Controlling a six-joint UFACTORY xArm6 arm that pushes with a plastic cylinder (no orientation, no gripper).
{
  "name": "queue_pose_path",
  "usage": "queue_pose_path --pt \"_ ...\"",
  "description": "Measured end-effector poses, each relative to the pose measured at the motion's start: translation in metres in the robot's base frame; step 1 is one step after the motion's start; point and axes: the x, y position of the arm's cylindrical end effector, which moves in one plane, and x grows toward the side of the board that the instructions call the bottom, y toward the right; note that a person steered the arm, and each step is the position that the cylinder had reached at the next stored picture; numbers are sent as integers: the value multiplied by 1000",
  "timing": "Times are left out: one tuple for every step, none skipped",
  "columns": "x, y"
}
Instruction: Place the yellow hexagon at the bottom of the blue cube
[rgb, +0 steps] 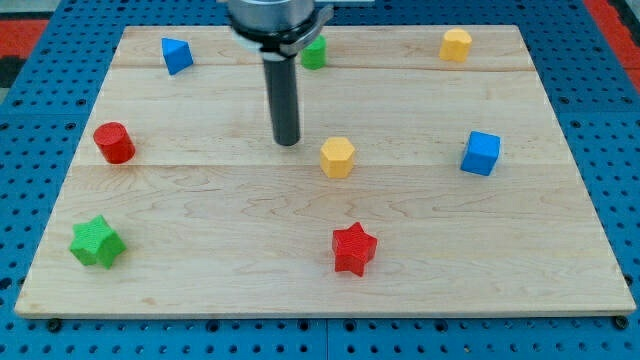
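Observation:
The yellow hexagon (338, 157) lies near the middle of the wooden board. The blue cube (481, 153) lies to its right, at about the same height in the view, well apart from it. My tip (287, 141) stands on the board just left of the yellow hexagon and slightly above it, a short gap away, not touching it. The rod rises straight to the view's top, where the arm's dark body partly hides a green block (315, 52).
A blue triangular block (176, 55) sits at the top left, a yellow block (456, 45) at the top right. A red cylinder (114, 143) is at the left, a green star (96, 242) at the bottom left, a red star (353, 248) below the hexagon.

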Motion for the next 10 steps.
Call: queue_pose_path --pt "39 58" --pt "86 67" --pt "92 66" --pt "92 34" --pt "115 58" --pt "127 85" --pt "116 112" --pt "113 113" --pt "122 142" --pt "150 190"
